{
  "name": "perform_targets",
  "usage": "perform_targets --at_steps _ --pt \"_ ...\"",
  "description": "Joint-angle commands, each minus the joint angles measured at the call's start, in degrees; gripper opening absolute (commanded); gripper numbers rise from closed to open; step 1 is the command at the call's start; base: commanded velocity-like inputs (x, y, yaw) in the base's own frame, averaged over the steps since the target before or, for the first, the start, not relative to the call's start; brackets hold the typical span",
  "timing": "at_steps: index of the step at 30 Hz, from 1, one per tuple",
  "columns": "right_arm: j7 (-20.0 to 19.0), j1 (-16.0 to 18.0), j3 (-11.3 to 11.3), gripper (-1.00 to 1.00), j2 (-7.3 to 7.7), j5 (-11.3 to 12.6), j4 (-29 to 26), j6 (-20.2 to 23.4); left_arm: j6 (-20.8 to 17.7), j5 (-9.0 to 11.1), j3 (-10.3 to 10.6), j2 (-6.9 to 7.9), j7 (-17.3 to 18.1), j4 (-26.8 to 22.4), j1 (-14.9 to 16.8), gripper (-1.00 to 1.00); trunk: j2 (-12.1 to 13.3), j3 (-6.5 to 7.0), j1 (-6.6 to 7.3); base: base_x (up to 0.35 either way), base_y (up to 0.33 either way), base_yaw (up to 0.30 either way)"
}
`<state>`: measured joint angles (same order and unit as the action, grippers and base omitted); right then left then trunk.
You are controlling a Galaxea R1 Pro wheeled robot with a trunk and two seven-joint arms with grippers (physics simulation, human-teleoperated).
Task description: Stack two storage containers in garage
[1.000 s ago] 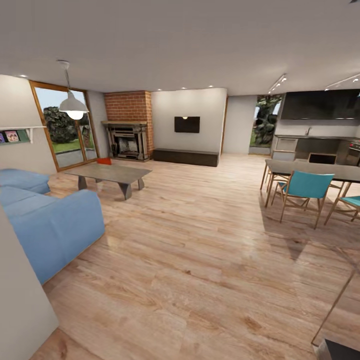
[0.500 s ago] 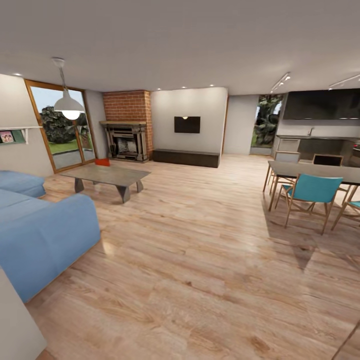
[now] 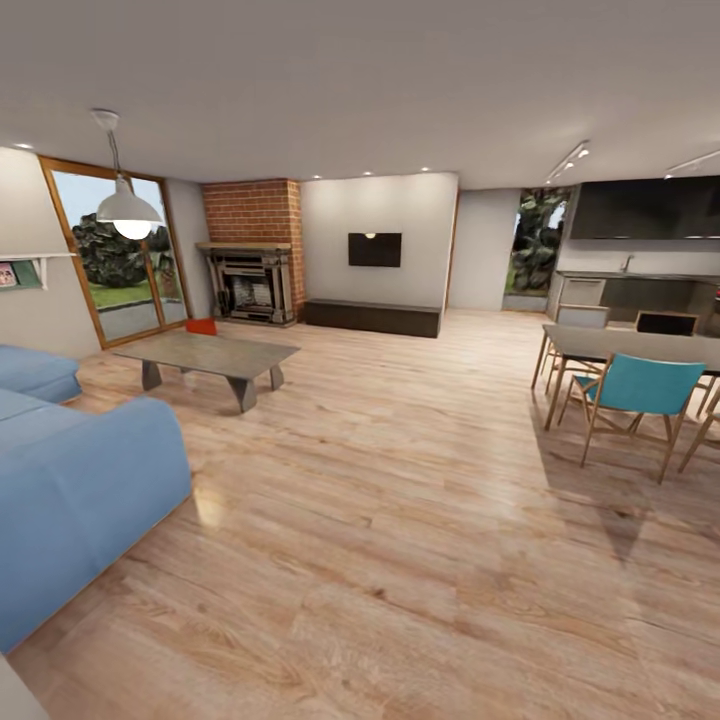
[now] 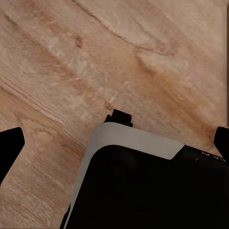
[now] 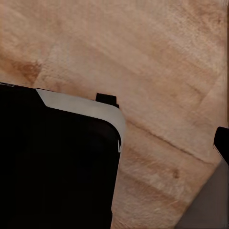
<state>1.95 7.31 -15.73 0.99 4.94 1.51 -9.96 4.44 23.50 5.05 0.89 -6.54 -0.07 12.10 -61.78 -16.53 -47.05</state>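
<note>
— What do you have in front of you in the head view?

— You are looking across the living room with its light wood-plank floor (image 3: 400, 520). At the far wall stands the red brick fireplace with a pale mantel (image 3: 252, 262), and to its right the black wall TV (image 3: 375, 249) hangs above the long dark low cabinet (image 3: 372, 317).

— And the bins?

— One red-orange storage container (image 3: 201, 326) shows as a small patch at centre left of the frame, on the floor just behind the far end of the low grey coffee tabletop (image 3: 207, 354); most of it is hidden by that tabletop. You cannot tell from here whether the second bin sits with it.

— What else frames the room?

— A blue sofa (image 3: 70, 490) fills the lower left, a white pendant lamp (image 3: 124, 208) hangs at upper left before the wood-framed glass door (image 3: 115, 250), and at the right edge a teal chair with wooden legs (image 3: 640, 395) stands at a grey dining tabletop (image 3: 630, 345).

— How do your tools stand?

— In the left wrist view, dark finger tips (image 4: 9, 148) of the left tool show at the two side edges, spread wide with nothing between them, above the robot's black, grey-trimmed base (image 4: 143, 186) and the planks. In the right wrist view only one dark tip (image 5: 222, 143) of the right tool appears at the edge, so you cannot tell how it is set.
</note>
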Motion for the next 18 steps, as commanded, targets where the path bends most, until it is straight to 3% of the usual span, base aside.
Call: perform_targets --at_steps 1,18 --pt "0.1 0.07 -0.49 1.0 -0.02 0.51 0.16 -0.33 0.13 0.44 0.49 -0.01 -0.14 0.02 0.03 1.0 -0.04 -0.07 -0.04 0.322 0.0 0.0" --pt "0.66 0.07 -0.53 1.0 -0.15 0.51 0.16 -0.25 0.13 0.41 0.49 -0.01 -0.14 -0.02 0.03 1.0 -0.04 -0.07 -0.04 0.322 0.0 0.0"
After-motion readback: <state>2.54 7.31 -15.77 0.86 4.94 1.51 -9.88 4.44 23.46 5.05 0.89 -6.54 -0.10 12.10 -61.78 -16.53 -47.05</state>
